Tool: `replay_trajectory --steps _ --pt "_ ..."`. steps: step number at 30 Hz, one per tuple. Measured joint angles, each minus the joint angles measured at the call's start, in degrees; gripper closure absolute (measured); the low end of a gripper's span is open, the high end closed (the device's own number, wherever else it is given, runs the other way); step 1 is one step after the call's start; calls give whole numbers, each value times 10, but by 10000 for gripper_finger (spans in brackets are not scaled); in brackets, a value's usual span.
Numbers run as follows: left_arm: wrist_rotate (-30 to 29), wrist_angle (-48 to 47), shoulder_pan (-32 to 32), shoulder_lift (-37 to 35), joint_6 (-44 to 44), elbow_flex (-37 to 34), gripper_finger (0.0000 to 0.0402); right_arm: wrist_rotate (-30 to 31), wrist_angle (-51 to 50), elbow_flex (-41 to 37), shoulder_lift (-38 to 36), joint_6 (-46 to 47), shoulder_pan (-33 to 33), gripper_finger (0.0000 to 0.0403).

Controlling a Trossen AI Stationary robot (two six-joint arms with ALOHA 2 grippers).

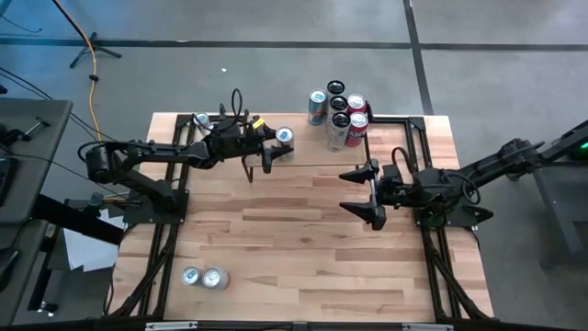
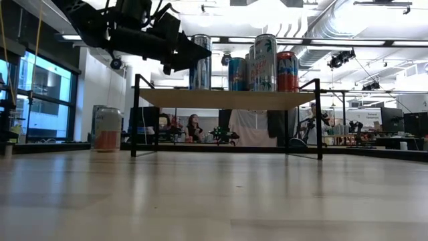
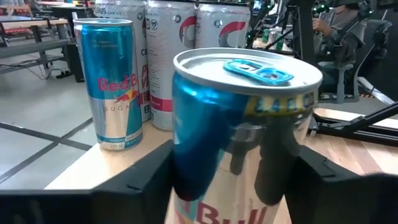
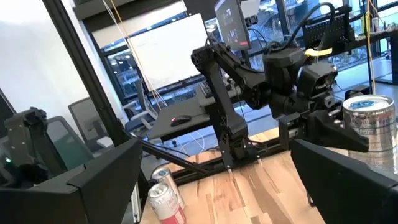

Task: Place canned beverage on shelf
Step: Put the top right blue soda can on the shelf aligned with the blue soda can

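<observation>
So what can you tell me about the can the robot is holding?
The can is a slim blue and silver drink can with a shiny lid and a blue pull tab, unopened and upright. The left gripper is shut on its sides, holding it at the shelf, near other cans standing there.

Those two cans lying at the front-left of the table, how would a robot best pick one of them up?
Both spare cans appear to stand upright, lids up, touching side by side near the table's front left. Probably best to grip the outer one around its round side wall, fingers closing across its width along the free sides, not through the gap. The left gripper is nearer but is shut on the blue can.
</observation>
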Motion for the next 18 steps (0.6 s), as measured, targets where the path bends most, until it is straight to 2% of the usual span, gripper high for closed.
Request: replay_trajectory --steps 3,5,11,14,18 --pt "0 1 0 0 0 0 237 1 1 0 15 13 0 4" --pt "0 1 0 0 -1 0 249 0 1 0 25 13 0 4" --pt "-7 1 0 -13 -2 -1 241 -4 14 0 33 13 0 4" --pt "-59 2 0 -42 -2 -1 237 -4 26 0 33 9 0 4" --pt "-172 -6 -5 -88 -18 -1 238 -3 28 0 33 -8 0 4"
